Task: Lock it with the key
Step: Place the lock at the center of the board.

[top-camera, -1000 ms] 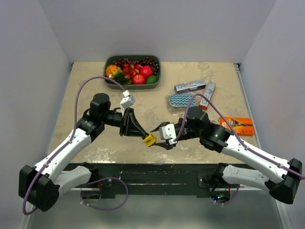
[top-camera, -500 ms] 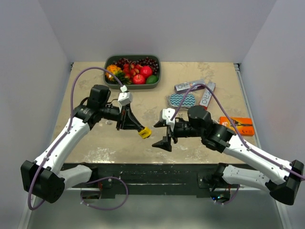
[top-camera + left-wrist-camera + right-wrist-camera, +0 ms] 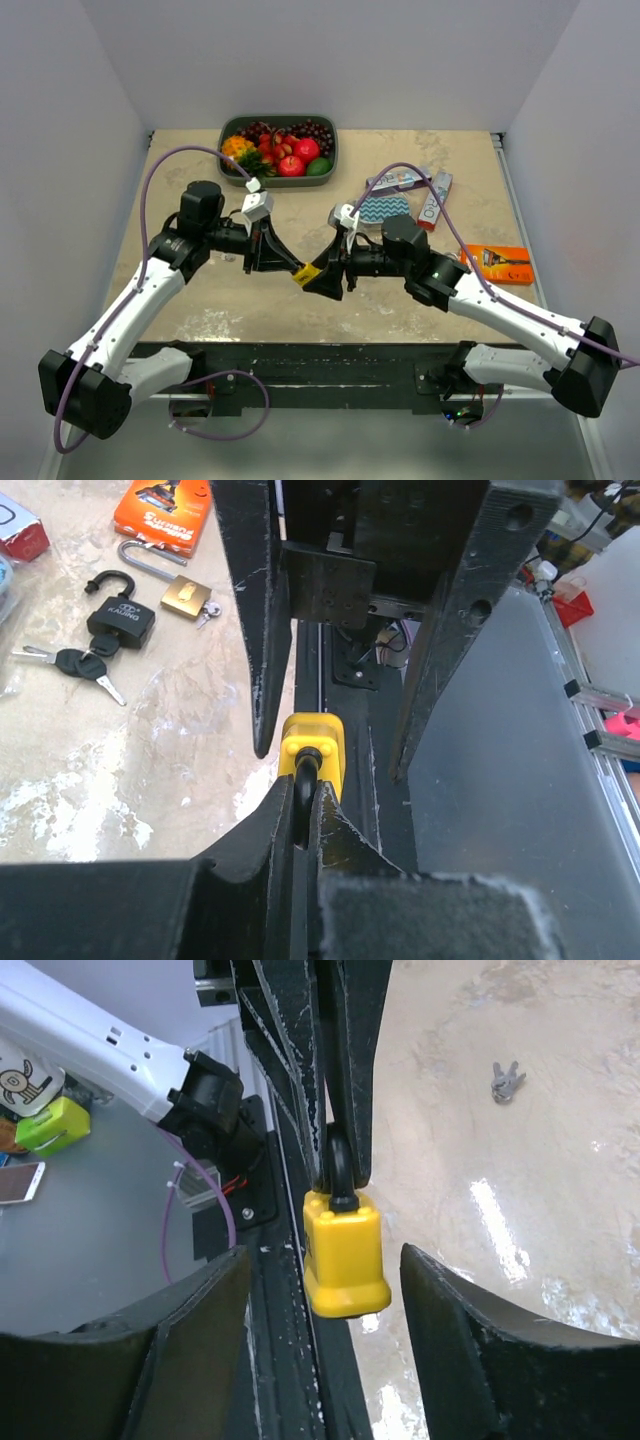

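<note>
Seemingly untouched, yellow padlock [image 3: 345, 1250] hangs within open right end effector [image 3: 323, 1260].

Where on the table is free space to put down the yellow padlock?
Bare marble lies near the front edge of the table, below the yellow padlock, and in the far right corner behind the boxes. Crowded: the right side, with the pouch, orange pack, black padlock and keys.

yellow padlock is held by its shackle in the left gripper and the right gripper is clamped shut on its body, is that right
Not quite. The left gripper does pinch the yellow padlock by its shackle, but the right gripper is not clamped on the body. Its fingers stand open on either side with a gap on each, as the right wrist view shows.
</note>
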Controlling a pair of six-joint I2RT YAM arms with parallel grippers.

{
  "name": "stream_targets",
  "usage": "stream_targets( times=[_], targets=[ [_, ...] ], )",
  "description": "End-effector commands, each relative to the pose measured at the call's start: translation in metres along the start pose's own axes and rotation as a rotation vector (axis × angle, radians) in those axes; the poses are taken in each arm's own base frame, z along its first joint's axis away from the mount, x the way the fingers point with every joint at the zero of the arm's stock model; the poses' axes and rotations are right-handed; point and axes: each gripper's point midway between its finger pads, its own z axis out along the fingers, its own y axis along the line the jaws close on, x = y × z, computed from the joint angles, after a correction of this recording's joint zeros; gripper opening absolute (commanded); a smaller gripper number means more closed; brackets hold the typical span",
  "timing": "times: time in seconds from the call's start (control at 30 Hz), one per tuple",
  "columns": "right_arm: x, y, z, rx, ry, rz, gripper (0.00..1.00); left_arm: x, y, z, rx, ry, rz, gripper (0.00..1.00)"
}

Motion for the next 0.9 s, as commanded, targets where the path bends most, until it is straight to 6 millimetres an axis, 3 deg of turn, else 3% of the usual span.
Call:
stream_targets(
  times=[0.0,0.3,0.33,0.43,0.57,0.7,0.77,0.83,0.87],
  targets=[
    [-0.023,0.007,0.002,-0.027,-0.084,-0.016,0.53,-0.02,-0.013,-0.002,0.038,-0.061,0.063,0.0],
    [-0.029,0.002,0.006,-0.021,-0.093,-0.067,0.19,-0.026,-0.006,-0.004,0.017,-0.102,0.011,0.0],
    [-0.03,0.001,0.008,-0.019,-0.092,-0.069,0.03,-0.029,-0.004,-0.004,0.009,-0.113,-0.005,0.0],
    [-0.04,-0.005,0.01,0.016,-0.118,-0.074,0.0,-0.029,0.011,-0.007,-0.072,-0.139,-0.091,0.0],
    [-0.057,-0.024,0.012,0.125,-0.182,-0.058,0.0,-0.032,0.04,-0.023,-0.224,-0.215,-0.206,0.45],
    [-0.076,-0.053,0.009,0.289,-0.26,-0.051,0.0,-0.035,0.07,-0.044,-0.453,-0.304,-0.375,0.67],
    [-0.087,-0.064,0.008,0.349,-0.3,-0.049,0.0,-0.031,0.072,-0.047,-0.492,-0.293,-0.43,0.77],
    [-0.094,-0.07,0.014,0.365,-0.325,-0.032,0.0,-0.03,0.077,-0.052,-0.551,-0.327,-0.469,0.79],
    [-0.097,-0.072,0.016,0.375,-0.337,-0.028,0.0,-0.018,0.081,-0.052,-0.573,-0.331,-0.513,0.82]
  ],
)
